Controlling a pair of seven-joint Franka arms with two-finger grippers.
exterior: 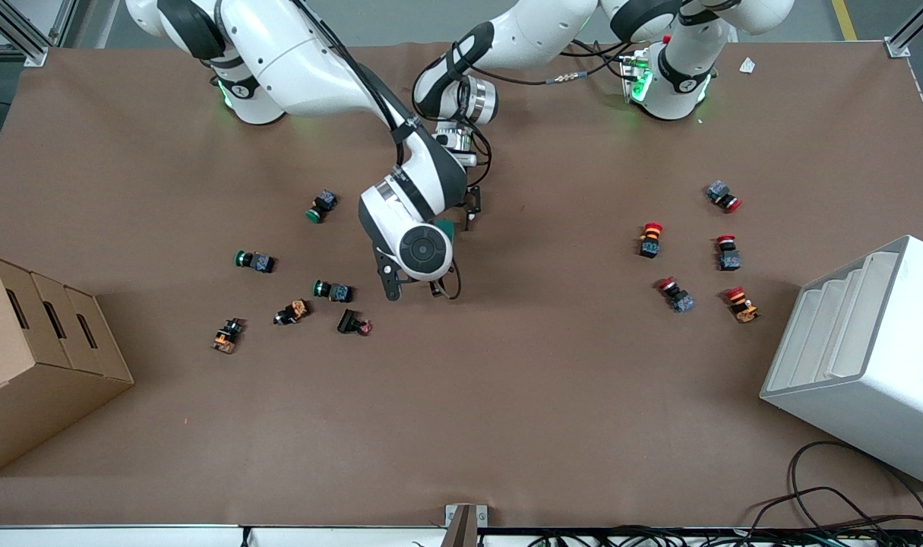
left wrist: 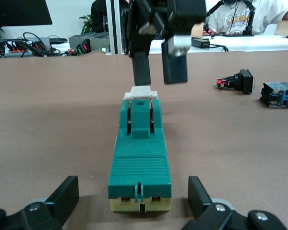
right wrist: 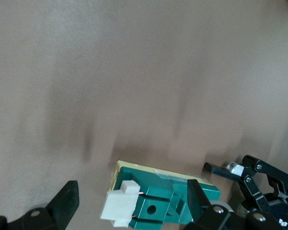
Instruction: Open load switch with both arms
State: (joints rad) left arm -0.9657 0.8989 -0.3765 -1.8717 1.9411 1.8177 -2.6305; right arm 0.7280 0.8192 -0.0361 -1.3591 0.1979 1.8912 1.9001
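A dark-green load switch [left wrist: 140, 165] lies flat on the brown table [exterior: 507, 395] near its middle, a white toggle piece [left wrist: 143, 92] at one end. In the left wrist view the left gripper [left wrist: 129, 201] sits low at the switch's blunt end with its two fingers spread wide, one on each side of the body and touching neither. The right gripper [left wrist: 159, 64] hangs just above the toggle end, its fingers spread wide, holding nothing; in the right wrist view its own fingers [right wrist: 62, 203] straddle the switch [right wrist: 163, 201] from above. The step in hand appears to be the approach: both pincers are lined up on the switch but neither has closed. The next move likely calls for the left gripper to close on the body and steady it, and for the right gripper to come down onto the toggle and lever it open. The two pincers work close together, so a collision between them is the main risk. Near the right gripper, toward the right arm's end of the table, lie loose green push buttons [exterior: 254, 260]; red push buttons [exterior: 650, 239] lie well apart toward the left arm's end. None blocks the switch. A cardboard box [exterior: 36, 357] and a white rack [exterior: 864, 349] stand at the table's ends.
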